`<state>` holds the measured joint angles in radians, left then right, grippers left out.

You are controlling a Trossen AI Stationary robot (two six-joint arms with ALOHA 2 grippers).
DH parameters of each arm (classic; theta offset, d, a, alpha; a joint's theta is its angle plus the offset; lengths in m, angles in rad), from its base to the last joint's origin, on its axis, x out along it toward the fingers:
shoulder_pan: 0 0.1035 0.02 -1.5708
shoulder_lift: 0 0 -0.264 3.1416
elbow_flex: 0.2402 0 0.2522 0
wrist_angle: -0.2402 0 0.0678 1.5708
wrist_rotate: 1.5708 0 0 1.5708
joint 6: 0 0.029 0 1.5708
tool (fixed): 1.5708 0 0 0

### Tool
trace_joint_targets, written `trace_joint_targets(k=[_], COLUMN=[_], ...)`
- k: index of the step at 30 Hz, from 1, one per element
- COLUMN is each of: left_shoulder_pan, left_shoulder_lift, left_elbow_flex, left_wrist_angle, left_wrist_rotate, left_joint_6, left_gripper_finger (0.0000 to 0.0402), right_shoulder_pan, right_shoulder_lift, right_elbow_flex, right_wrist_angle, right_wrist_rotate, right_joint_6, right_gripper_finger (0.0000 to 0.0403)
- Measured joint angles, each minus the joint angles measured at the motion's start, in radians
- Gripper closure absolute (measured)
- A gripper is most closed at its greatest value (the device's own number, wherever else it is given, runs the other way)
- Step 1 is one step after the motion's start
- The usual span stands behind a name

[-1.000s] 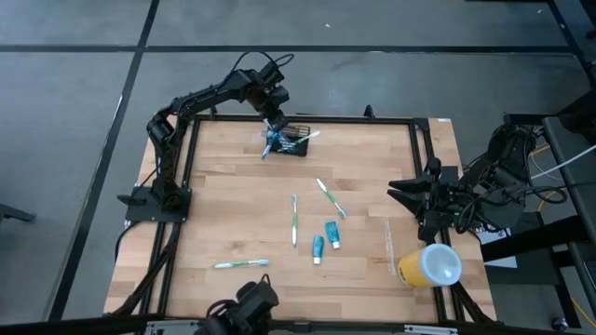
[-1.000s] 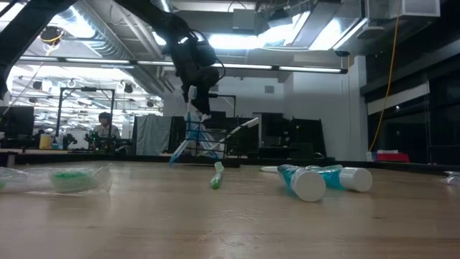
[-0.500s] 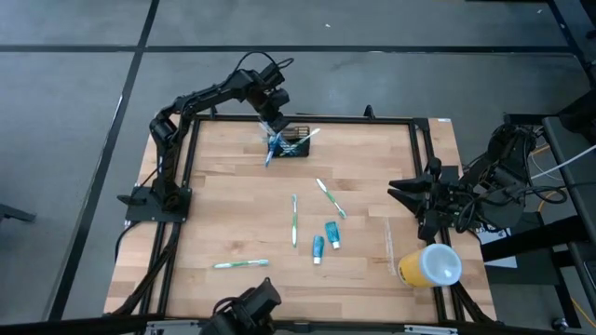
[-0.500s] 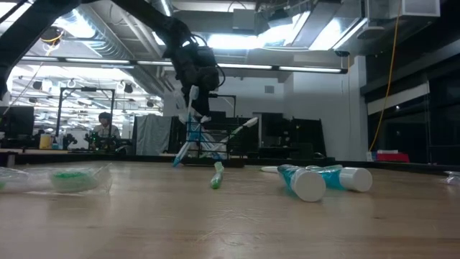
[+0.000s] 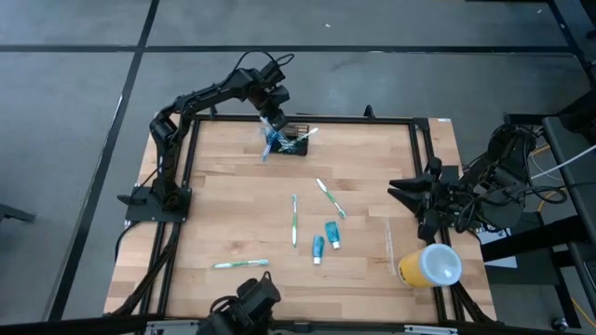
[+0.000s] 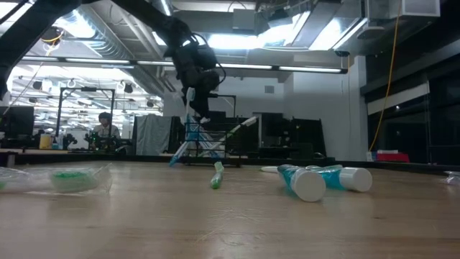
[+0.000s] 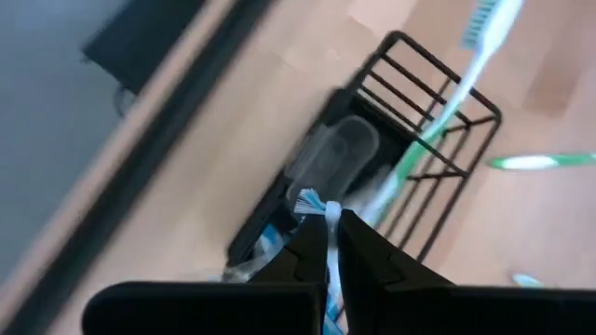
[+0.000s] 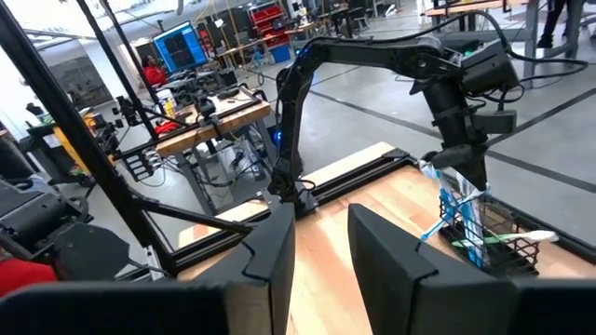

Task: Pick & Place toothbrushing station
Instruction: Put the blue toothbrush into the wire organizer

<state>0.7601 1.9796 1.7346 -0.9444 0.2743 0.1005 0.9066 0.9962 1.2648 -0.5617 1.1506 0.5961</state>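
Note:
The black wire-mesh holder [image 5: 294, 142] stands on the table near its far edge, and it also shows in the left wrist view [image 7: 391, 158]. A green-and-white toothbrush [image 5: 309, 134] sticks out of it, leaning on its rim. My left gripper [image 5: 273, 119] is above the holder's left end, shut on a blue-and-white toothbrush [image 6: 183, 137]. My right gripper [image 8: 321, 261] waits open and empty at the table's right side [image 5: 399, 192]. My left gripper pinches the blue-and-white toothbrush between its two fingers; a white-tufted end [image 7: 310, 202] shows just past the fingertips. The fingers come from above, pointing down at the holder. The brush slants down below the gripper, its lower end [image 6: 175, 159] down by the holder's left side.
Three more toothbrushes [image 5: 294, 220] [image 5: 330, 198] [image 5: 240, 264] and two toothpaste tubes [image 5: 318, 247] [image 5: 332, 234] lie mid-table. A yellow cup with a white lid [image 5: 430, 265] lies at the near right. A clear bag [image 6: 68, 178] shows in the low view.
My left gripper has stayed shut on the blue-and-white toothbrush above the holder's left end, shifting only slightly. The holder and the brush leaning in it stand as before.

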Motion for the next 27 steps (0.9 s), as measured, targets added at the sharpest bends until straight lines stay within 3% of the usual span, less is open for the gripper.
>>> trace_joint_targets(k=[8, 12, 23, 27], left_shoulder_pan=[-0.016, -0.022, -0.043, -0.046], left_shoulder_lift=[0.026, 0.023, 0.026, 0.027], left_elbow_flex=[0.073, 0.072, 0.076, 0.084], left_wrist_angle=[-0.171, -0.181, -0.417, -0.403], left_wrist_rotate=[-0.109, -0.089, -0.062, -0.073], left_joint_6=[0.098, 0.082, 0.072, 0.073], left_gripper_finger=[0.0398, 0.0398, 0.0398, 0.0398], right_shoulder_pan=[0.000, 0.000, 0.000, 0.000], right_shoulder_lift=[0.000, -0.001, 0.015, 0.019], right_elbow_flex=[0.000, 0.000, 0.000, 0.000], right_wrist_angle=[-0.007, -0.007, -0.008, -0.008], right_wrist_rotate=[0.013, 0.013, -0.006, -0.006], right_joint_6=[-0.001, 0.005, 0.026, 0.029], right_gripper_finger=[0.0298, 0.0298, 0.0298, 0.0298])
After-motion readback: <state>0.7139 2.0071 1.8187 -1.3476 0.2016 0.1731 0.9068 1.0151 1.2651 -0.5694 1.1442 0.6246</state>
